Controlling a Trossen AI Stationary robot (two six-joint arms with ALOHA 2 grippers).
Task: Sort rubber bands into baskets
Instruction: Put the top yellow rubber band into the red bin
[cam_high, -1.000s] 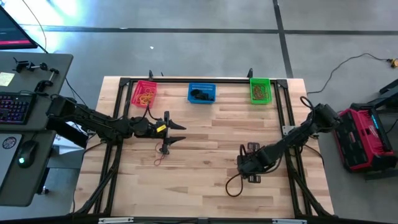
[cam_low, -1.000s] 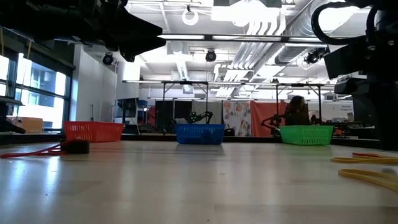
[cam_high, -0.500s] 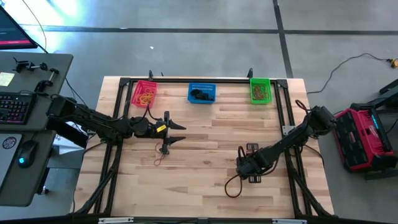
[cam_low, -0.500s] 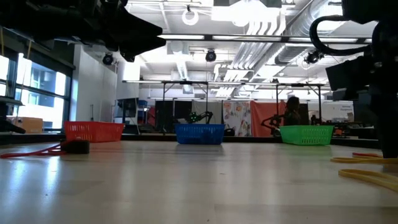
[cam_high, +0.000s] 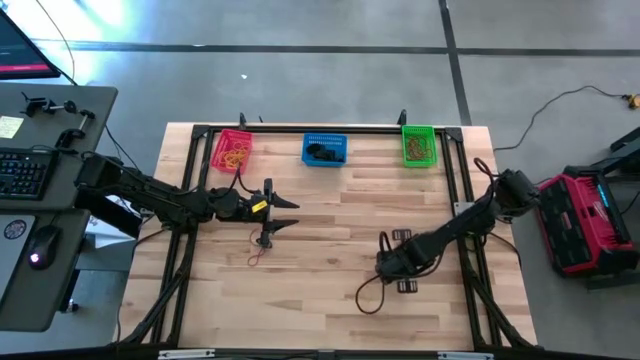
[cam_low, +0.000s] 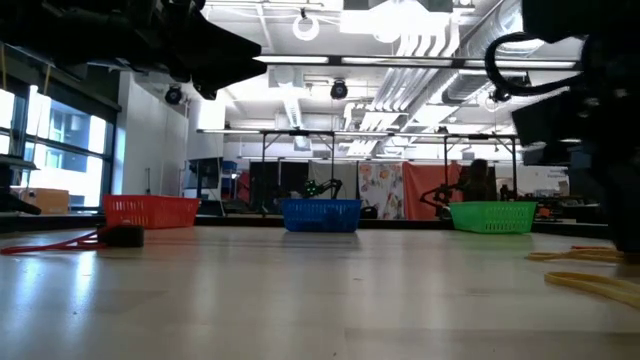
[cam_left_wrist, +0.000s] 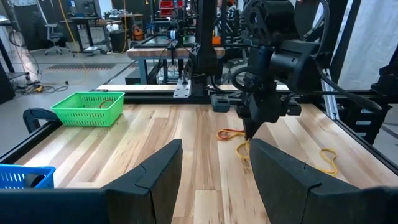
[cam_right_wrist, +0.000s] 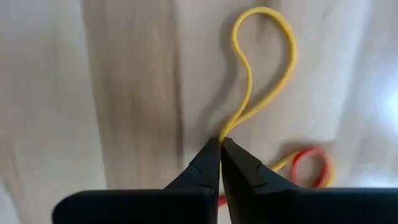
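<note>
Your right gripper (cam_right_wrist: 221, 144) sits low on the table (cam_high: 320, 300) at lower right of centre in the high view, fingers clenched on a yellow band (cam_right_wrist: 264, 68); the pinched loop fans out flat on the wood beyond the tips. A red band (cam_right_wrist: 309, 167) lies just beside it, partly under another yellow strand. From the left wrist view you see that same gripper tip-down on the boards, touching the yellow and orange bands, with one more yellow band (cam_left_wrist: 328, 160) lying apart nearer the frame rail. Your left gripper (cam_high: 272, 215) waits at left of centre in the high view, fingers spread and holding nothing, with a red band (cam_high: 256, 252) on the wood just below it. Along the top edge of the table stand the three baskets: red (cam_high: 232, 150) at left with yellow bands in it, blue (cam_high: 324, 149) in the middle with dark ones, green (cam_high: 419, 145) at right with reddish ones. You have no readable writing or brand marks on anything here.
</note>
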